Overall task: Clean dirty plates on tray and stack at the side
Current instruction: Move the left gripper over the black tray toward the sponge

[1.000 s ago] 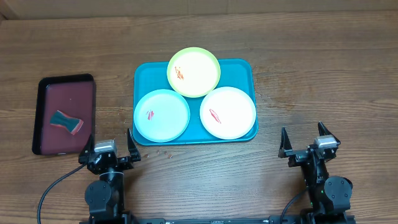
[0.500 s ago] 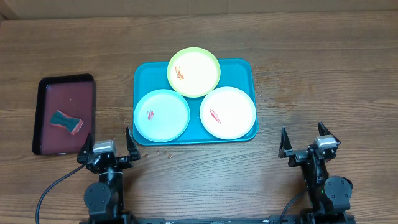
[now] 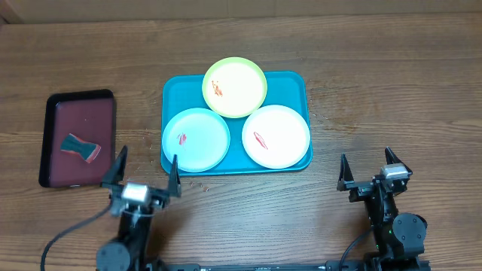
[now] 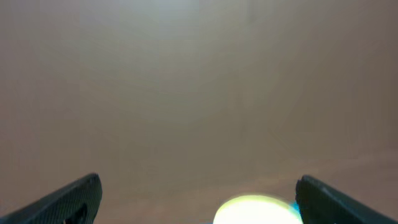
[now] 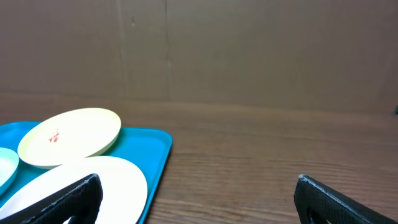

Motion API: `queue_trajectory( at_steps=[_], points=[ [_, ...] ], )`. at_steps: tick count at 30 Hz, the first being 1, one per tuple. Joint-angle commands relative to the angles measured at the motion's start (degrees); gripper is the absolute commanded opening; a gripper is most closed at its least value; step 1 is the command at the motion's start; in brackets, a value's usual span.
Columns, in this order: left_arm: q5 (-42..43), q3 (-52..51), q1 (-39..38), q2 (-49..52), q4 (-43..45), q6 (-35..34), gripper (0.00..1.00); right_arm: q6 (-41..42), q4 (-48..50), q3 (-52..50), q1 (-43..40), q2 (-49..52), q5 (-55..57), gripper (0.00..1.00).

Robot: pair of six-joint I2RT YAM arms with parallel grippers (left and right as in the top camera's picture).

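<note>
On the table (image 3: 399, 75), the tray (image 3: 294, 86) runs lengthwise left-right; left tool (image 3: 147, 162) and right tool (image 3: 367, 158) both spread.

We see a turquoise tray (image 3: 295, 81) bearing a yellow-green plate (image 3: 235, 88) at its far edge, a light blue plate (image 3: 196, 139) at its near left corner and a white plate (image 3: 276, 136) at its near right corner, all smeared red, on a brown wood-grain table (image 3: 392, 75).
</note>
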Motion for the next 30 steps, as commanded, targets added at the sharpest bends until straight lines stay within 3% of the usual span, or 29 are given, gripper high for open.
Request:
queue_trajectory(
  at_steps=[1,5,11,19,22,26,30],
  points=[
    [12.52,-0.17,-0.46,-0.59,9.84,-1.92,1.0,-0.22,0.37,-0.59,-0.22,-0.68,0.55,1.0],
    [15.63,0.11,-0.46,-0.59,18.47,-6.99,1.0,-0.22,0.37,-0.59,-0.22,-0.68,0.55,1.0],
    [18.97,0.35,-0.46,-0.59,15.47,-13.73,1.0,-0.22,0.37,-0.59,-0.22,-0.68,0.55,1.0],
    [20.31,0.35,-0.46,-0.59,21.73,-14.05,1.0,-0.22,0.37,-0.59,-0.22,-0.68,0.55,1.0],
    [15.63,1.14,-0.31,-0.59,22.8,-13.84,1.0,-0.22,0.37,-0.59,-0.22,-0.68,0.55,1.0],
    [12.28,7.72,-0.31,-0.17,15.02,-10.54,1.0,-0.22,0.37,-0.59,-0.22,-0.68,0.55,1.0],
    [7.96,22.8,-0.31,4.26,-12.31,-5.22,1.0,-0.22,0.37,-0.59,-0.22,-0.68,0.55,1.0]
  ],
)
